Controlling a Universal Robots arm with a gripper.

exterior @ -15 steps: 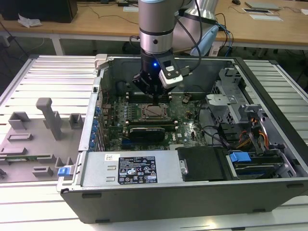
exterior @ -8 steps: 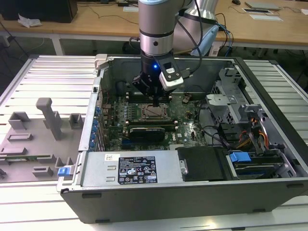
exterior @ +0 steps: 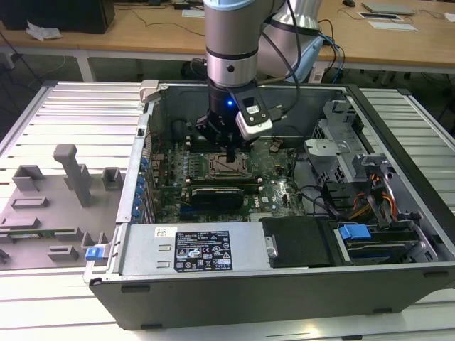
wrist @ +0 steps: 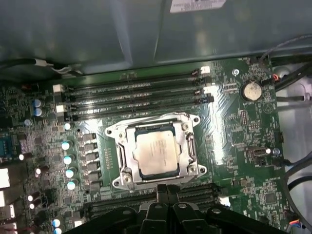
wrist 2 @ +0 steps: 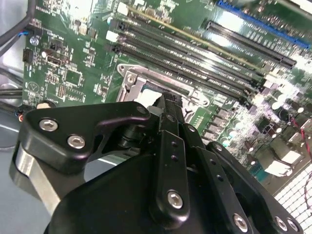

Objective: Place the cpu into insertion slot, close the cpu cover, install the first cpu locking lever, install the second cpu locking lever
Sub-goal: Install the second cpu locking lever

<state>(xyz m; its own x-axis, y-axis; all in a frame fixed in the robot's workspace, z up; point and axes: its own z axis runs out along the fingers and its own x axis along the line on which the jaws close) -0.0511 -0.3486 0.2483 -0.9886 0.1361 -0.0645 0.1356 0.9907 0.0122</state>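
The cpu (wrist: 156,153), a pale silvery square, lies flat in the insertion slot (wrist: 129,163) of the green motherboard (wrist: 234,146). The cpu cover (wrist: 189,146), a dull metal frame, lies down around the chip. A thin metal locking lever (wrist: 146,120) runs along the socket side nearest the memory slots. My gripper (wrist: 163,187) hangs just over the socket's other edge, its black fingers pressed together with nothing seen between them. In the second wrist view the gripper (wrist 2: 168,98) hides most of the socket (wrist 2: 139,80). In the exterior view the gripper (exterior: 229,153) stands inside the case above the socket (exterior: 226,168).
Long memory slots (wrist: 131,95) and a coin battery (wrist: 251,90) flank the socket. A long black module (exterior: 217,193) lies in front of it. The power supply (exterior: 192,249), drive cage (exterior: 370,238) and case walls (exterior: 135,177) box the board in. A grey fixture tray (exterior: 57,192) sits outside.
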